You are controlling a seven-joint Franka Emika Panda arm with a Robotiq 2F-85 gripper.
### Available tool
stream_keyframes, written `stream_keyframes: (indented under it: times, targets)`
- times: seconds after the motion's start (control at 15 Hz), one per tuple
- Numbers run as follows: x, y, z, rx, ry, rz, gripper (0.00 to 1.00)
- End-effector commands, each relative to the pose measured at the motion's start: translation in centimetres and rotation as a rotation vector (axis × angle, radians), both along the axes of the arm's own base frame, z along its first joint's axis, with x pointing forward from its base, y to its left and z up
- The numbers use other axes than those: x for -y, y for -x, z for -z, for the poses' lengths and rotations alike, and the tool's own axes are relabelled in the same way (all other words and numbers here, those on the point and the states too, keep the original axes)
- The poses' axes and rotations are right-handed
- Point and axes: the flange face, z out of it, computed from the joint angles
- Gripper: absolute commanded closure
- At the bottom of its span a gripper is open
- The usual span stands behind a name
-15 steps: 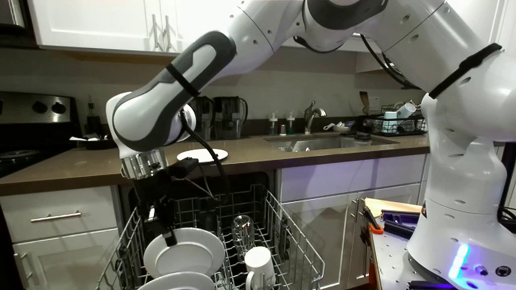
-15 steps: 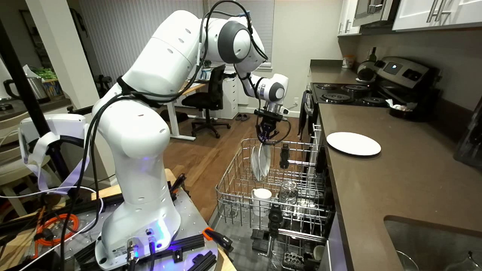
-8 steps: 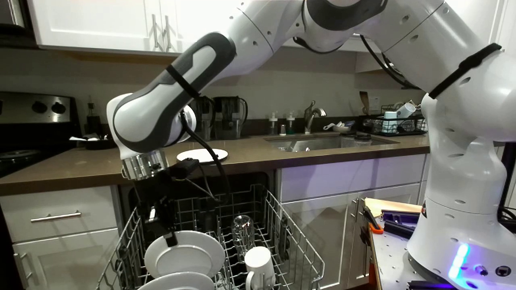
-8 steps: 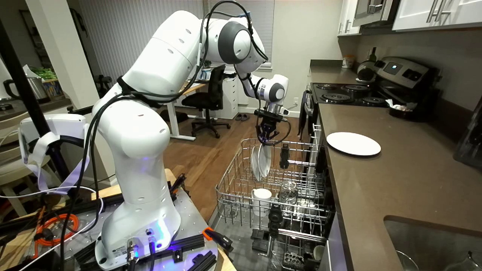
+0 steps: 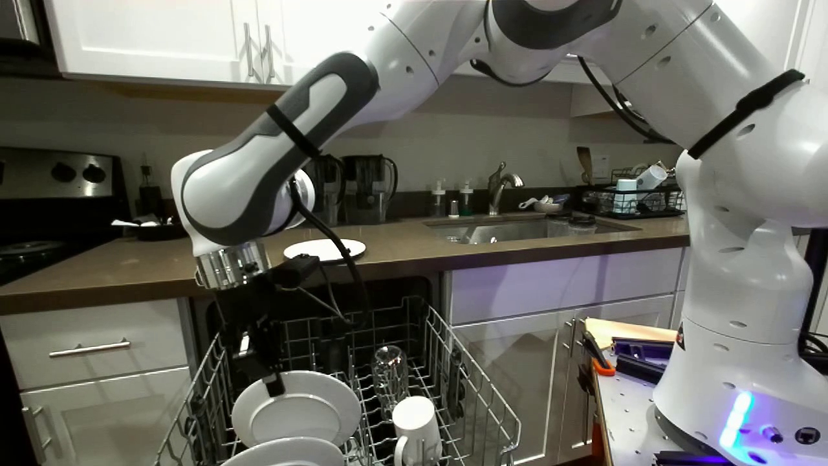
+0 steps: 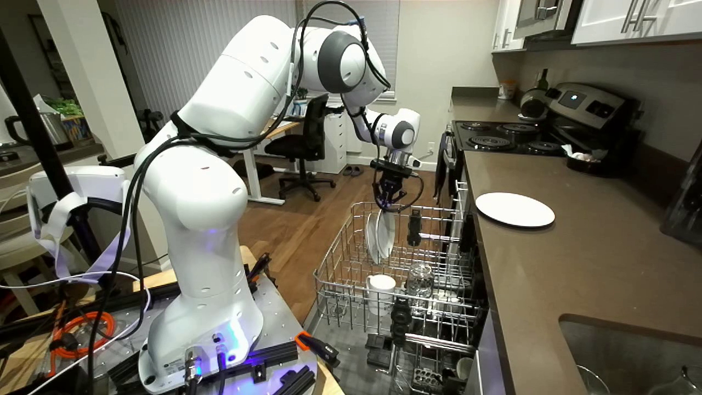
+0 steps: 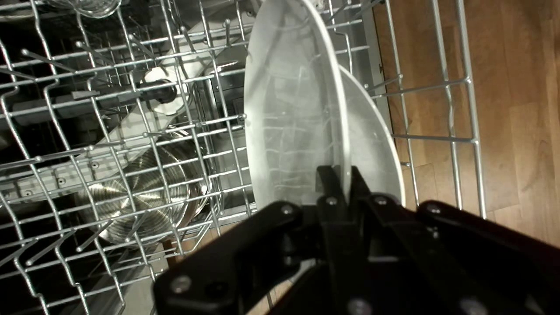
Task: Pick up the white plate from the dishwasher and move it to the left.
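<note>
The white dinner plate (image 7: 293,109) is on edge within the dishwasher rack (image 7: 475,141), upper centre of the wrist view, its rim pinched by the gripper (image 7: 344,180). It looks rigid, fairly heavy, slick and apt to chip; that rim seems the right hold. Its long outline runs top to bottom, one broad face turned toward frame left.

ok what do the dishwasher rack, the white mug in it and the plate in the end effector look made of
Dishwasher rack: metal wire, perhaps coated; thin pale grey rods with bright highlights.
White mug: likely ceramic; smooth, opaque white, though plastic is possible.
Plate: probably glazed ceramic; glossy white, with faint reflections on its face.
</note>
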Motion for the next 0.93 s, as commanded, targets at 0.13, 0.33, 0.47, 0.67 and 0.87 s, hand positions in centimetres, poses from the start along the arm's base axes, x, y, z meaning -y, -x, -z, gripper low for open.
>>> stream_keyframes:
  times: [0.13,0.33,0.47,0.67,0.87]
  targets:
    - [-0.1,-0.1,0.0,-0.001,0.000,0.000,0.93]
    - [-0.1,-0.1,0.0,-0.001,0.000,0.000,0.93]
    - [-0.1,-0.1,0.0,-0.001,0.000,0.000,0.93]
    - [-0.1,-0.1,0.0,-0.001,0.000,0.000,0.98]
    - [-0.1,0.4,-1.1,-0.004,0.026,0.016,0.98]
